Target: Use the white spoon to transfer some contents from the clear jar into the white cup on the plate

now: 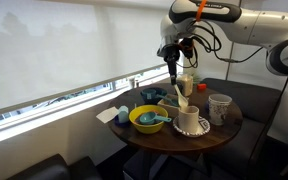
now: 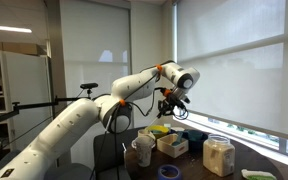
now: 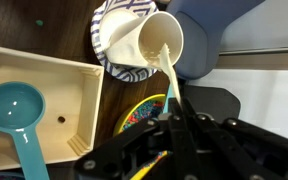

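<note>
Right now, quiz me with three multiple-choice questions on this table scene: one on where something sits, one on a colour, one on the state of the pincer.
1. The low white cup stands: A on a plate; B on a chair; C on the floor.
2. The bowl is: A red; B yellow; C black.
3. The pincer is: A wide open; B shut on a cloth; C shut on the white spoon.
Answers: 1 A, the plate's rim shows under the cup. 2 B, its wall is bright yellow. 3 C, the spoon's handle hangs from its jaws.
</note>
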